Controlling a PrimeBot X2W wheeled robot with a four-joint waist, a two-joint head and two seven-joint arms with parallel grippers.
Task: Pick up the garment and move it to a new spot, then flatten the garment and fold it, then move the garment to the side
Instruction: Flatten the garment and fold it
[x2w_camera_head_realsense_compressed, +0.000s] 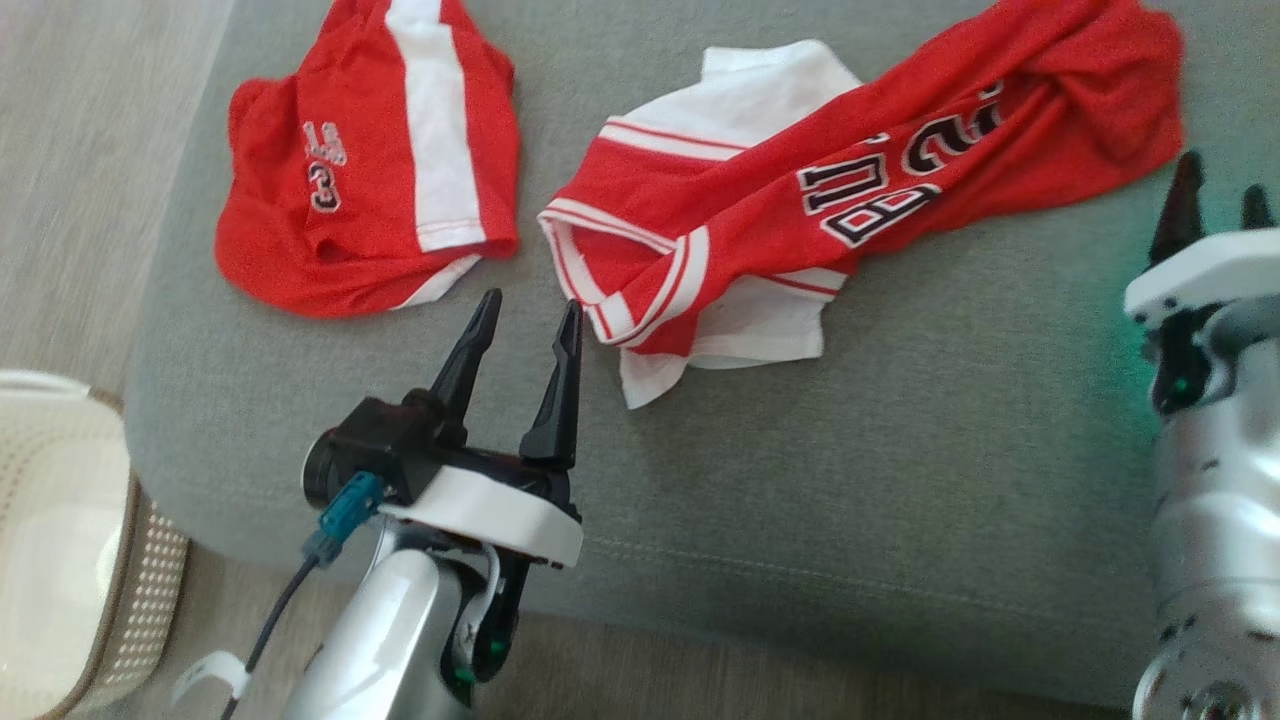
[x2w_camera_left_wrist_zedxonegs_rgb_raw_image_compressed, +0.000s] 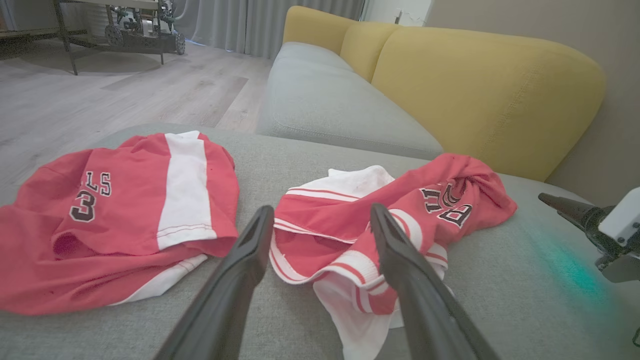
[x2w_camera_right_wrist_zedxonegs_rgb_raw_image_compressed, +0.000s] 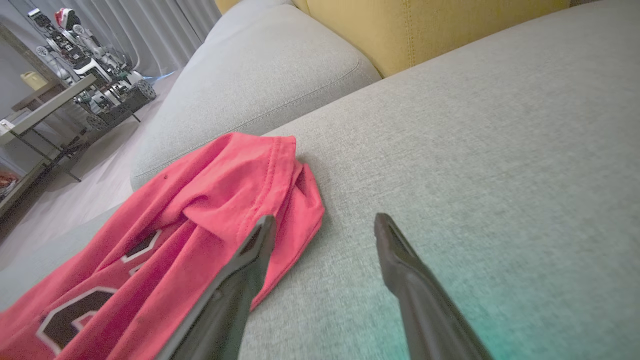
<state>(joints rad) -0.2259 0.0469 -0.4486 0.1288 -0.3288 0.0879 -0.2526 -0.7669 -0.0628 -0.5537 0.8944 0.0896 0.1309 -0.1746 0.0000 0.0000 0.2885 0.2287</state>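
Red-and-white crumpled jersey (x2w_camera_head_realsense_compressed: 760, 215) lies slantwise, collar end just ahead of the wide-spread, empty left gripper (x2w_camera_head_realsense_compressed: 531, 302), far end by the likewise parted right gripper (x2w_camera_head_realsense_compressed: 1222, 185)

The red shorts (x2w_camera_left_wrist_zedxonegs_rgb_raw_image_compressed: 115, 210) carry a black, white-edged number 3, with the letters "LS" just above it; a fold hides whatever precedes them. The crumpled red jersey (x2w_camera_left_wrist_zedxonegs_rgb_raw_image_compressed: 350, 220) bears large black letters outlined in white: a B and a U can be read, the rest lost in creases.
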